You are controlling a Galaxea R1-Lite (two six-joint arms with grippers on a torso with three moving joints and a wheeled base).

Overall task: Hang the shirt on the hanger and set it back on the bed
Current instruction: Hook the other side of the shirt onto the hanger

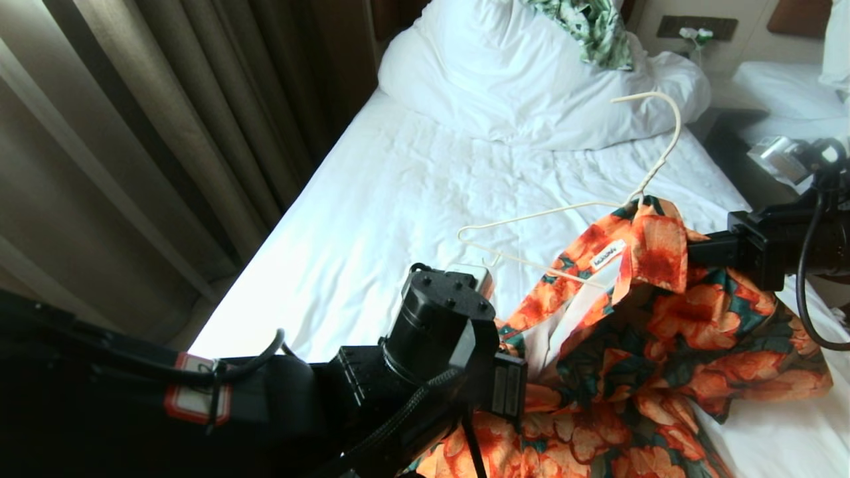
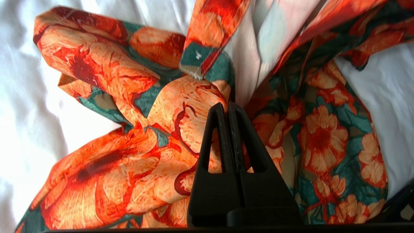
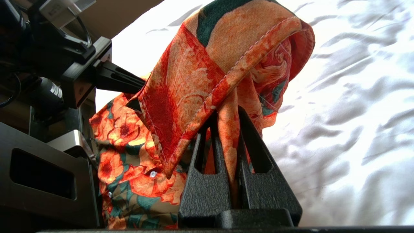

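Shirt [image 1: 664, 318] lies bunched on bed [image 1: 398, 199]; my right gripper [image 3: 228, 113] clamps its collar, my left gripper [image 2: 226, 108] clenched on fabric, hanger [image 1: 564, 219] partly inserted

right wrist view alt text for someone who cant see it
The right gripper is clamped on a fold of the orange-flowered shirt, lifting it above the white bed. The left gripper reaches in from the side.

left hand [image 2: 228, 108] closed, right hand [image 3: 226, 113] clamped

one shirt [image 1: 664, 318]; one hanger [image 1: 564, 219]
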